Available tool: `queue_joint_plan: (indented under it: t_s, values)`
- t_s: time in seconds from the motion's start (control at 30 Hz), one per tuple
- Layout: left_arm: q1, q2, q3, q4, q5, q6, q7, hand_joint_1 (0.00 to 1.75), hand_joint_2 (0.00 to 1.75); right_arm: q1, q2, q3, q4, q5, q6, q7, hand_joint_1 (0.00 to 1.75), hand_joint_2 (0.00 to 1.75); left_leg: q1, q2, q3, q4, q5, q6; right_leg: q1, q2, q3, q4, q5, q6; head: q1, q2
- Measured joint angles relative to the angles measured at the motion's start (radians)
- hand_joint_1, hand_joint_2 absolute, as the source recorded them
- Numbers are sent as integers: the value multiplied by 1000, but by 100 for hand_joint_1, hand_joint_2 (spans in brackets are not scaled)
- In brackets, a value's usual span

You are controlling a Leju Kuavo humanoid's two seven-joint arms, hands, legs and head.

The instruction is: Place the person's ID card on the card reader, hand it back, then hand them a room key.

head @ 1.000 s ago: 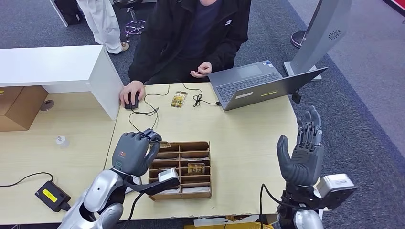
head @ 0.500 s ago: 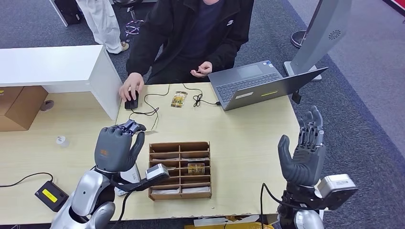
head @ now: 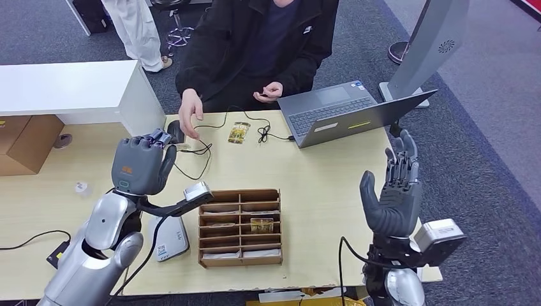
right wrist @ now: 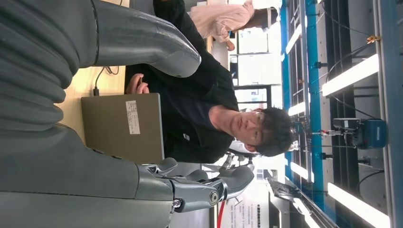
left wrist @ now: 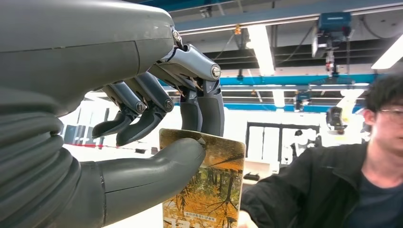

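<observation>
My left hand (head: 141,164) is raised over the table's far left, between the wooden key box (head: 240,226) and the person. In the left wrist view its thumb and fingers (left wrist: 199,107) pinch a card with an autumn-tree picture (left wrist: 209,185), held upright and facing the person. The person's hand (head: 190,111) hovers just beyond my left hand, fingers hanging down. The white card reader (head: 168,237) lies left of the key box. Another yellow-patterned card (head: 239,132) lies on the table near the person. My right hand (head: 392,194) stands upright at the table's right edge, fingers apart, holding nothing.
An open laptop (head: 344,111) sits at the table's far right. A black mouse (head: 175,132) and its cable lie beside the person's hand. A white shelf (head: 70,89) stands at the left, with a cardboard box (head: 25,143) under it. One card lies in the key box.
My left hand has lifted from the key box and moved left and away toward the person, carrying the card. The person's hand left the mouse and rose toward it. My right hand shifted slightly left.
</observation>
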Motion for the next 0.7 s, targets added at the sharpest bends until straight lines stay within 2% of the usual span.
queue_joint_plan:
  t_s: [0.2,0.6,0.63,0.7]
  values:
    - [-51,-17,-14,48,19,-56,-27,175,175,-19,-1,17,20,-4,7,1,0,175,0,0,0,0,0,0,0,0,0,0,0,0,0,0]
    - [-100,-63,-87,96,35,-77,-22,175,175,-29,-2,29,41,-16,11,3,0,175,0,0,0,0,0,0,0,1,-1,0,0,0,0,0]
    - [-102,-65,-91,98,40,-78,-20,140,175,-29,-2,29,41,-16,11,3,0,175,0,0,0,0,0,0,0,1,-1,0,0,0,0,0]
    - [-104,-68,-96,103,50,-79,-18,53,175,-29,-2,29,41,-16,10,3,0,175,0,0,0,0,0,0,0,1,-1,0,0,0,0,0]
